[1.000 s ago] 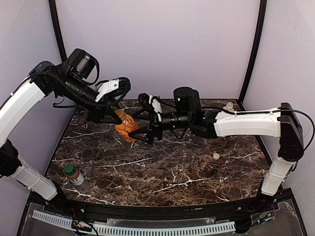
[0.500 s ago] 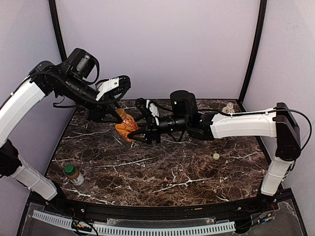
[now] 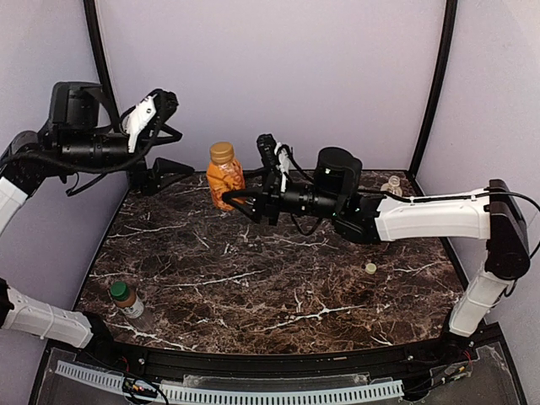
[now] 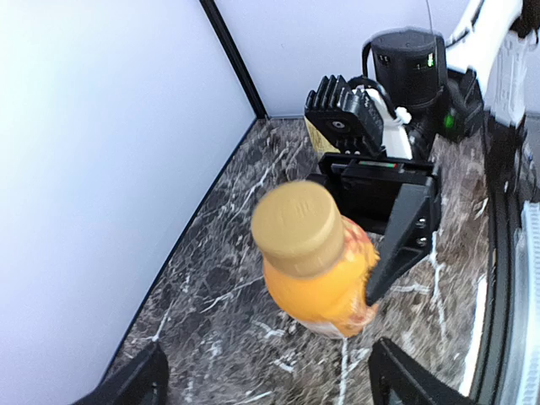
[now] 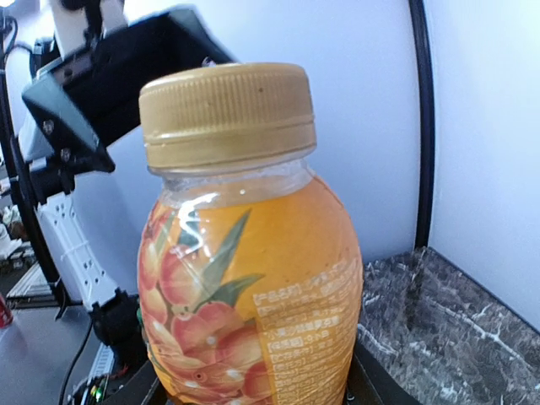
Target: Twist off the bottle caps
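Observation:
The short orange bottle (image 3: 224, 177) is held upright in the air above the table, tan cap (image 3: 222, 152) on. My right gripper (image 3: 246, 201) is shut on its lower body from the right. The bottle (image 5: 253, 278) and its cap (image 5: 226, 114) fill the right wrist view. My left gripper (image 3: 162, 142) hangs open to the bottle's left, apart from it. In the left wrist view the bottle (image 4: 316, 274) sits beyond my open left gripper (image 4: 270, 388), with a right finger (image 4: 405, 236) against its side. A green-capped bottle (image 3: 125, 298) stands front left. A small clear bottle (image 3: 392, 183) stands back right.
A small loose pale cap (image 3: 370, 268) lies on the dark marble table (image 3: 278, 295) toward the right. Grey walls and black corner posts (image 3: 432, 84) close in the back and sides. The right arm (image 3: 422, 218) stretches across the table's back half.
My left gripper opened, let go of the orange bottle's top and pulled back up and left. My right gripper closed on the bottle, which went from tilted to upright.

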`<state>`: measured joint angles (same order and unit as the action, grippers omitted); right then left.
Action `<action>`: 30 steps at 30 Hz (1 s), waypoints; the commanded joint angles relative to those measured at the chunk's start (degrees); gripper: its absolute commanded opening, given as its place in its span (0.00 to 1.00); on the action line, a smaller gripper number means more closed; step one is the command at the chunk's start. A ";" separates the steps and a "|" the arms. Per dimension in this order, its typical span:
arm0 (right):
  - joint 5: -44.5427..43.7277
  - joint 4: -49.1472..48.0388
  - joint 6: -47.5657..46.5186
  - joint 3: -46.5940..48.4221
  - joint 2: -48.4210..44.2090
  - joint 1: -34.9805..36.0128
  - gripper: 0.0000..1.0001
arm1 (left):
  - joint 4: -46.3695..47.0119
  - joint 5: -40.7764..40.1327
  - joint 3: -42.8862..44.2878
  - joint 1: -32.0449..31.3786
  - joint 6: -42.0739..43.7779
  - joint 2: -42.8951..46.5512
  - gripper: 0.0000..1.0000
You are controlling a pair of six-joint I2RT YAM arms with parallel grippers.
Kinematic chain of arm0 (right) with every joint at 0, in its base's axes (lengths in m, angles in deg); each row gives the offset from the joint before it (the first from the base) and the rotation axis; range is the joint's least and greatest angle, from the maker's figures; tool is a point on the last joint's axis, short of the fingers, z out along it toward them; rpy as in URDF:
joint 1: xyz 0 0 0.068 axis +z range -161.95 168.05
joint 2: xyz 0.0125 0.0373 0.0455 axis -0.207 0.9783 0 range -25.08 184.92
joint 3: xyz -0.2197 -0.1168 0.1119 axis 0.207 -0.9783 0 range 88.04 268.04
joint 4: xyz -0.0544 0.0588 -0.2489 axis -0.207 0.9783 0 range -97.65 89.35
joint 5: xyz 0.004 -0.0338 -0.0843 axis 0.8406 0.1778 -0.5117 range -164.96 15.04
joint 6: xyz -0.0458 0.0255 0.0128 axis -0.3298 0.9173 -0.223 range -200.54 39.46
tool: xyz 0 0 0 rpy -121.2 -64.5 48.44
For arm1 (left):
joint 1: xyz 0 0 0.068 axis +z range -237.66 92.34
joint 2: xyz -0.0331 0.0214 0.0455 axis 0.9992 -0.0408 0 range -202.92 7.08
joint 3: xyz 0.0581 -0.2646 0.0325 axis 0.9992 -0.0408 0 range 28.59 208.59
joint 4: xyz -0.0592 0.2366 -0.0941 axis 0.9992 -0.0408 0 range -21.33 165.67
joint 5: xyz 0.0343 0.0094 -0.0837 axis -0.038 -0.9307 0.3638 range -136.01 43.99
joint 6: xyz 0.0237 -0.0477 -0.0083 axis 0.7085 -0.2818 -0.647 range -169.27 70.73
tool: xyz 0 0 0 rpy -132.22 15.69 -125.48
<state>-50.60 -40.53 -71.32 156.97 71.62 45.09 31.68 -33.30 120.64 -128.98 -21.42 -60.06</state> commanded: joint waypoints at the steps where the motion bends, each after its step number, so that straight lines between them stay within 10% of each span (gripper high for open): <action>1: -8.79 -20.54 7.36 -1.95 -0.94 1.72 0.41 | 19.61 6.67 -10.96 -0.07 -11.59 7.96 0.77; 9: 4.08 -26.30 4.94 3.28 2.51 3.53 0.42 | 22.95 17.49 -11.27 -0.07 -20.44 5.47 0.88; 23: 15.90 -22.84 4.78 6.92 4.42 3.69 0.39 | 22.68 31.11 -13.65 -0.02 -23.83 4.89 0.59; 30: 15.75 -20.64 4.56 8.77 5.49 3.76 0.37 | 24.58 30.69 -14.37 -0.06 -23.83 4.71 0.64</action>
<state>-36.41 -62.70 -66.30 163.72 75.67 48.26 53.83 -4.60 107.57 -128.70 -44.11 -55.18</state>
